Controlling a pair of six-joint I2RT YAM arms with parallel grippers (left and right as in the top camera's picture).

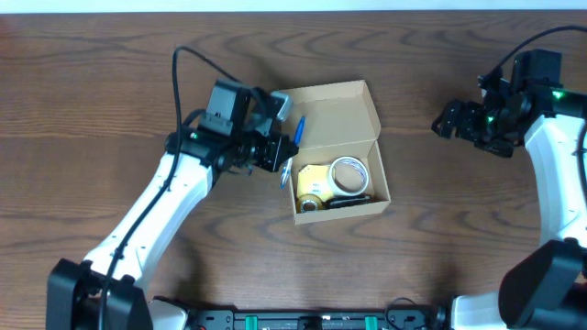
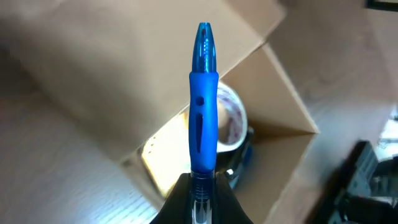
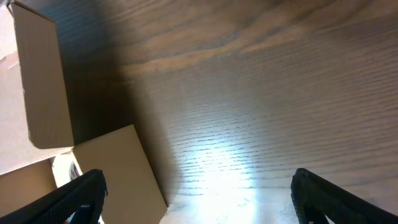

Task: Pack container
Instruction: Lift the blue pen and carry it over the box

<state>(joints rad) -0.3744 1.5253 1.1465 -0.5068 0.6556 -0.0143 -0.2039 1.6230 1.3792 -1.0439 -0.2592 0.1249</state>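
Left wrist: glossy blue pen [image 2: 203, 99] pinched in left claw [image 2: 202, 190] at tan cardboard container [image 2: 93, 74]; right claw [image 3: 199, 190] spread.

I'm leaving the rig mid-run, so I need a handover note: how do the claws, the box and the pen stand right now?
Left claw: shut on the blue pen, at the container's left wall; pen not yet inside.
Right claw: open, empty, well off to the container's right.
Done: lid flap open; tape roll and a yellow item already lie inside.
Left: probably drop the pen in, then close the flap.
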